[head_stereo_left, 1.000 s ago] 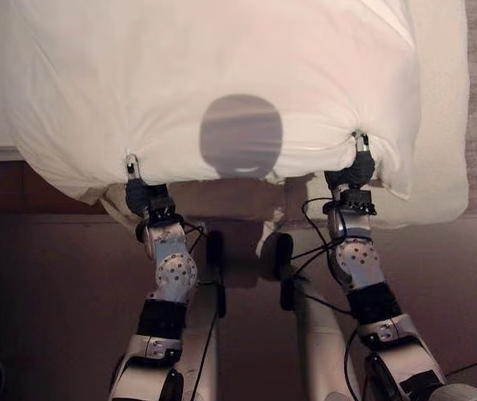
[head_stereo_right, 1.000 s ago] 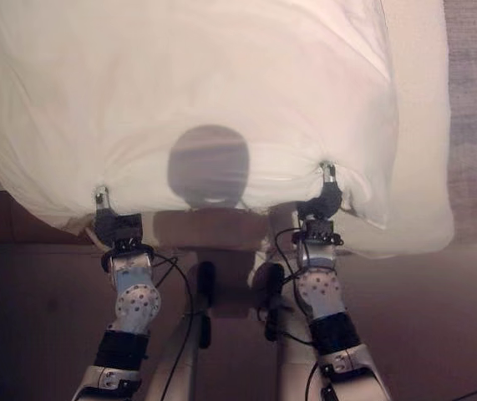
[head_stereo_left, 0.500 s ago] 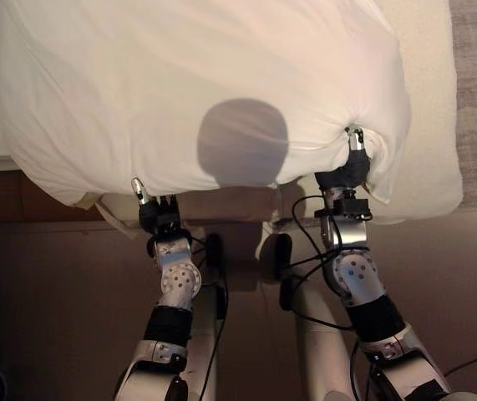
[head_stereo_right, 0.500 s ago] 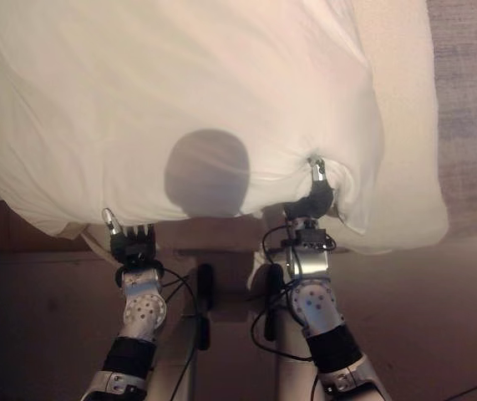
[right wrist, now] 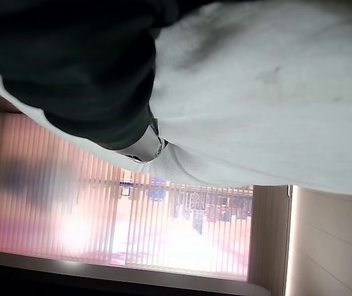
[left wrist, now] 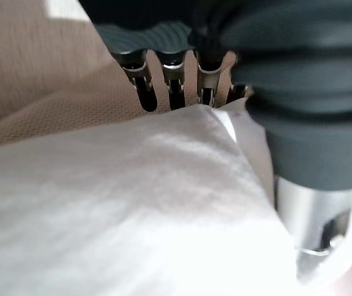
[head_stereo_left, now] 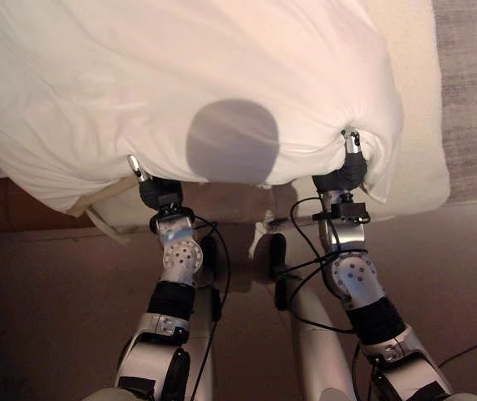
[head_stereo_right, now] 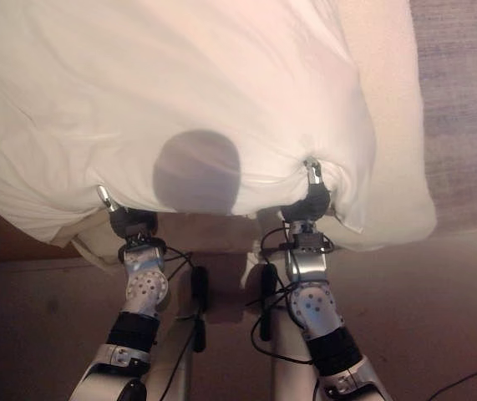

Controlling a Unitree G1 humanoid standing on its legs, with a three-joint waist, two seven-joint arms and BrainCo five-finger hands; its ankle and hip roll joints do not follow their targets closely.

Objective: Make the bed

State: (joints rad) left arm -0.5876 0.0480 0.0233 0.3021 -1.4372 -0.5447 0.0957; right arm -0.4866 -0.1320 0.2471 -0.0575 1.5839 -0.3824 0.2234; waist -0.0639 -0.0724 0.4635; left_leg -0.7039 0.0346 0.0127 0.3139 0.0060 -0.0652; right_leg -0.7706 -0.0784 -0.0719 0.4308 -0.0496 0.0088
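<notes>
Duvet (head_stereo_left: 188, 75), white and puffy, lay across the bed (head_stereo_left: 418, 150), its near edge stopping short of the mattress's at 6 o'clock. The left hand (head_stereo_left: 156, 190) had its fingers (left wrist: 171, 86) spread open at that hem, holding nothing. The right hand (head_stereo_left: 348, 167) pinched a bunched fold toward 2 o'clock, judged ready to draw the cover straight.
</notes>
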